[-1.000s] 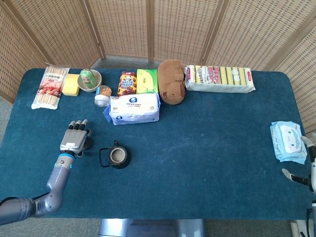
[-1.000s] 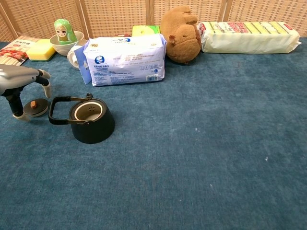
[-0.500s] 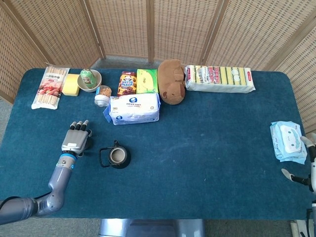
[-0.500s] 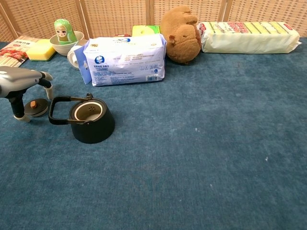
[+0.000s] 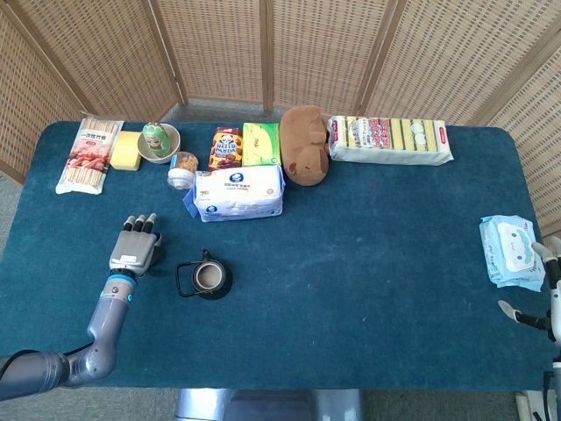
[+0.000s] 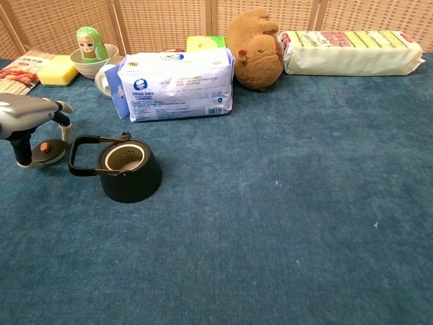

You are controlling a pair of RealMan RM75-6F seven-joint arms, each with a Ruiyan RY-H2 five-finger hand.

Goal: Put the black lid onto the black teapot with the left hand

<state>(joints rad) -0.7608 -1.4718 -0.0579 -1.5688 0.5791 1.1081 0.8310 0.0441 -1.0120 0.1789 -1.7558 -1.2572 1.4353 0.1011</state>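
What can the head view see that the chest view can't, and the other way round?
Only the head view shows the blue wipes pack near the right robot hand, plus the snack box. Only the chest view shows the black lid with its orange knob, under the left robot hand. Both show the black teapot, lid off, the tissue pack and the brown plush toy.

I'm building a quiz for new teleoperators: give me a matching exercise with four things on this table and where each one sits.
Things:
1. black lid
2. black teapot
3. green doll
4. wet wipes pack

Places:
a. in a bowl at the back left
b. near the table's right edge
c. under the left robot hand
d. lidless, in front of the white-and-blue pack

Pairs: 1-c, 2-d, 3-a, 4-b
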